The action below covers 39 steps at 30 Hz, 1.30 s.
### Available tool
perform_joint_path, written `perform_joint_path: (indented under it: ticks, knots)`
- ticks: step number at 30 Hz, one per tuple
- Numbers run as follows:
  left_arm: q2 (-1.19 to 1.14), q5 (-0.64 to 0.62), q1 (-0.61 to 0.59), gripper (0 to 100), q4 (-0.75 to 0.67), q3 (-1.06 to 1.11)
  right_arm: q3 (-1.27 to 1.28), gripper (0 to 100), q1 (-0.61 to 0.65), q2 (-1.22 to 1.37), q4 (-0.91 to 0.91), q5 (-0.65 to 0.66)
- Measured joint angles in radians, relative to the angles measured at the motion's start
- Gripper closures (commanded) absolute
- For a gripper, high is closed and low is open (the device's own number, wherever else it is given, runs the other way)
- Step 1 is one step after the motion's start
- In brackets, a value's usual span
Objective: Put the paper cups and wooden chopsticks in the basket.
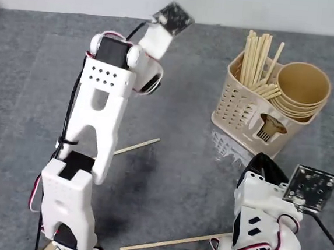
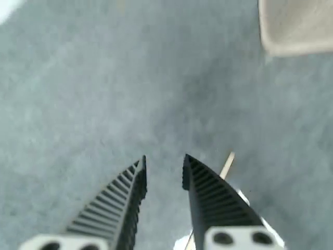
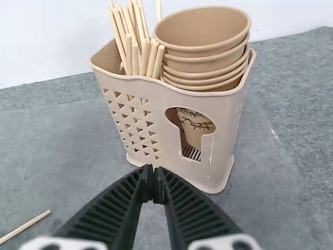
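Serrated fingers of the left gripper (image 2: 164, 162) stand slightly apart and empty over the grey mat (image 2: 104, 78), likely lining up on the loose wooden chopstick (image 2: 227, 163) just beside them, while the right gripper (image 3: 154, 174), pinched together on nothing, faces the basket (image 3: 156, 130) holding stacked paper cups (image 3: 203, 47).

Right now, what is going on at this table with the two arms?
The basket already holds a stack of paper cups and a bundle of chopsticks. A loose chopstick lies mid-table on the grey table, and another chopstick lies near the arms' bases. The left gripper is open and empty over the table. The right gripper is shut and empty, pointing at the basket.
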<state>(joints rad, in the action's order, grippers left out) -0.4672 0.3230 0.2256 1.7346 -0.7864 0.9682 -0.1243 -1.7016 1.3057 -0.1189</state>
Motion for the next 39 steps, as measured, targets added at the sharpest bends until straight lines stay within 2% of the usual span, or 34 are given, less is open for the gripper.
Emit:
perform_joint_path:
  ticks: [3,12,17,22,28,35,39]
  knots:
    - [0.000,0.069,-0.018,81,0.000,0.118,0.000,99.1,0.000,0.000,0.000,0.000]
    - [0.000,0.192,-0.063,81,-0.006,0.387,0.000,99.1,0.000,0.000,0.000,0.000]
    - [0.000,0.265,-0.069,81,-0.097,0.594,0.000,99.1,0.000,0.000,0.000,0.000]
    - [0.000,0.284,-0.069,81,-0.241,0.787,0.000,99.1,0.000,0.000,0.000,0.000]
    - [0.000,0.284,-0.069,82,-0.321,0.859,0.000,99.1,0.000,0.000,0.000,0.000]
    - [0.029,0.285,-0.060,93,-0.371,0.933,0.000,99.1,0.000,0.000,0.000,0.000]
    - [0.040,0.287,-0.034,95,-0.373,0.957,0.000,99.1,0.000,0.000,0.000,0.000]
